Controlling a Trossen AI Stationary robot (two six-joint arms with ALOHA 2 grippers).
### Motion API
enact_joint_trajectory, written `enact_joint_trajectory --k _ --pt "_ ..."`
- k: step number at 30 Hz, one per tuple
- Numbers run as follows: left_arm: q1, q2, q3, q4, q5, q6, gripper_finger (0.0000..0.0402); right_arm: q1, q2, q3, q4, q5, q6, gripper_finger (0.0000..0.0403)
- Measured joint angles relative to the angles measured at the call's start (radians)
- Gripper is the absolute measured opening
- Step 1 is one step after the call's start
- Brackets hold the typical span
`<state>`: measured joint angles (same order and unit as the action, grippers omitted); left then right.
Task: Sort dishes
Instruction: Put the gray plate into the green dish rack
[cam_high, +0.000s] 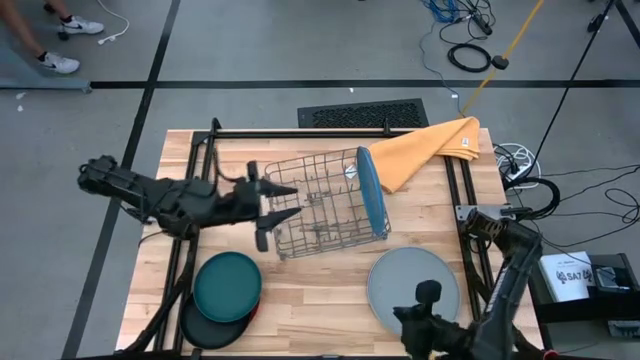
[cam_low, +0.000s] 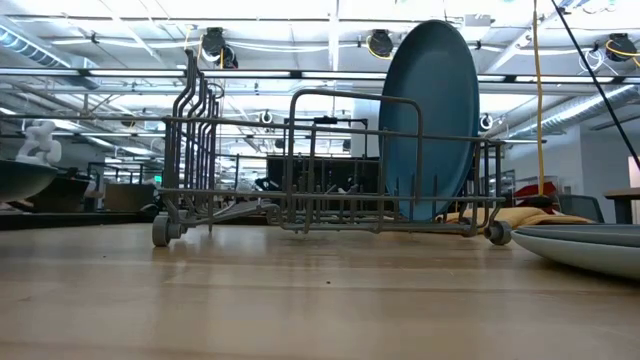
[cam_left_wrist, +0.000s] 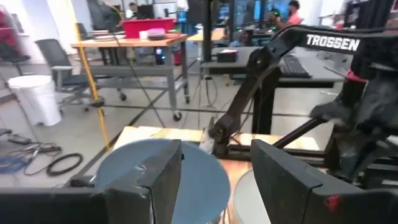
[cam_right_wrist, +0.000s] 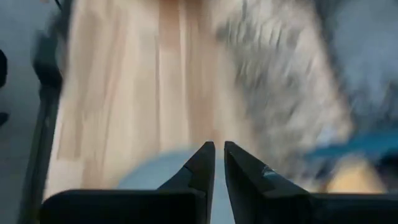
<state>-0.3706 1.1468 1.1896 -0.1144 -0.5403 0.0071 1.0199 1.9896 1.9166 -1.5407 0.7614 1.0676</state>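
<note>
Dishes: teal plate tops a stack on the tabletop's front left; blue plate stands upright in the rack's right end; grey plate lies front right.
Left end effector: fingers spread, empty, high above the rack's left part.
Right end effector: pressed together, empty, well above the grey plate's front left part.
Advice: probably fetch the next plate by its rim, slot it upright between free wires, clear of the blue plate.

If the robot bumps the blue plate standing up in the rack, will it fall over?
Probably not far. The bright blue plate stands on edge inside the wire dish rack, so the wires likely catch it. It might wobble or lean. It looks stiff and smooth, so it could slip in a grip.
</note>
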Motion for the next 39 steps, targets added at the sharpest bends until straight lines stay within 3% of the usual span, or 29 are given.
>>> enact_joint_trajectory --k 3,6,11,16,20,29,39 --pt "-0.058 -0.032 -0.076 0.049 -0.054 0.0 0.0193 -0.014 0.0 -0.108 0.102 -0.21 0.161 0.003" --pt "-0.1 -0.04 -0.155 0.127 -0.075 0.001 0.0193 -0.024 0.0 -0.181 0.286 -0.408 0.197 0.004" --pt "-0.123 -0.038 -0.23 0.274 -0.079 0.002 0.0193 -0.038 0.0 -0.221 0.483 -0.588 0.207 0.0095" --pt "-0.153 -0.052 -0.223 0.304 -0.08 -0.047 0.0193 -0.039 -0.002 -0.258 0.508 -0.586 0.207 0.0169" --pt "-0.205 -0.05 -0.223 0.314 -0.08 -0.051 0.0193 -0.038 -0.002 -0.349 0.572 -0.63 0.208 0.0194" --pt "-0.268 -0.051 -0.223 0.318 -0.16 -0.026 0.0193 -0.035 -0.002 -0.498 0.664 -0.633 0.238 0.0168" --pt "-0.272 -0.051 -0.223 0.317 -0.172 0.0 0.0193 -0.042 -0.002 -0.523 0.671 -0.632 0.203 0.0123"
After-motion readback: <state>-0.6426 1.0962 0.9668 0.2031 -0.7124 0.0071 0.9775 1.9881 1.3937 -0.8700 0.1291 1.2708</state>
